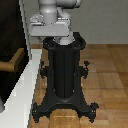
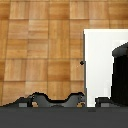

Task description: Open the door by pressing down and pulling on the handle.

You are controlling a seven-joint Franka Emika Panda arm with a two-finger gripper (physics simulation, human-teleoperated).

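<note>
The door [image 1: 9, 30] is a dark panel at the exterior view's left, set in a white frame [image 1: 26, 82]. Its golden-brown handle [image 1: 12, 61] sticks out from the panel at mid height. My gripper [image 1: 54, 36] hangs at the top centre, above and to the right of the handle and well apart from it. Its white-grey hand faces downward, and its fingers cannot be made out against the black pedestal. In the wrist view the frame [image 2: 97, 60] shows as a white slab on the wooden floor. The handle does not show in that view.
The black robot pedestal [image 1: 64, 75] with splayed feet stands on the wood-tile floor [image 1: 107, 75], close beside the frame. Its feet [image 2: 50, 98] show in the wrist view, where a dark rounded shape [image 2: 120, 70] overlaps the white slab. A grey cylinder [image 1: 2, 107] sits at the lower left.
</note>
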